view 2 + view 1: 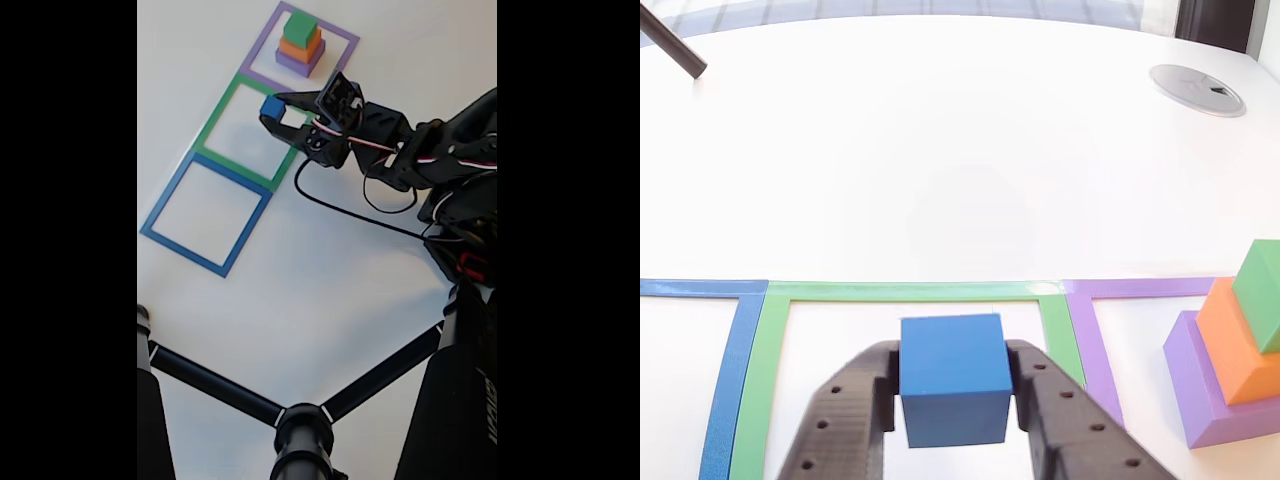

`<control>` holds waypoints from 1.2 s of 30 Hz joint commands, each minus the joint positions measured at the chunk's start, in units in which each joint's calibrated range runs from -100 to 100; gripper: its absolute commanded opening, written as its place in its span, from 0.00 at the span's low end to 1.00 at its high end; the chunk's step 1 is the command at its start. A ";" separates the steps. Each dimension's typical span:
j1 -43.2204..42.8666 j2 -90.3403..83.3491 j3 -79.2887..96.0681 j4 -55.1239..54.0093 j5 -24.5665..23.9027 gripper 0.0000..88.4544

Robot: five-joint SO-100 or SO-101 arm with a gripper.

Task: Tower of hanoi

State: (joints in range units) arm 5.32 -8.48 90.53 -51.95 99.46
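tool (955,405) is pinching the blue cube (953,378) over the green square (910,291), mid-transfer; next I'd guess it sets it down there or carries on to the purple-orange-green stack (1230,355)

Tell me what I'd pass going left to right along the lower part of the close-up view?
Blue tape square → green tape square → blue cube held in the gripper → purple tape square → stack of purple, orange and green blocks.
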 commanded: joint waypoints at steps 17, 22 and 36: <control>0.14 30.08 -13.07 -17.36 0.54 0.06; 0.04 31.70 -14.07 -17.44 0.54 0.14; 0.72 23.14 -11.89 -14.60 0.54 0.24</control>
State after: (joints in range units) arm 5.91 22.33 77.51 -68.00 99.46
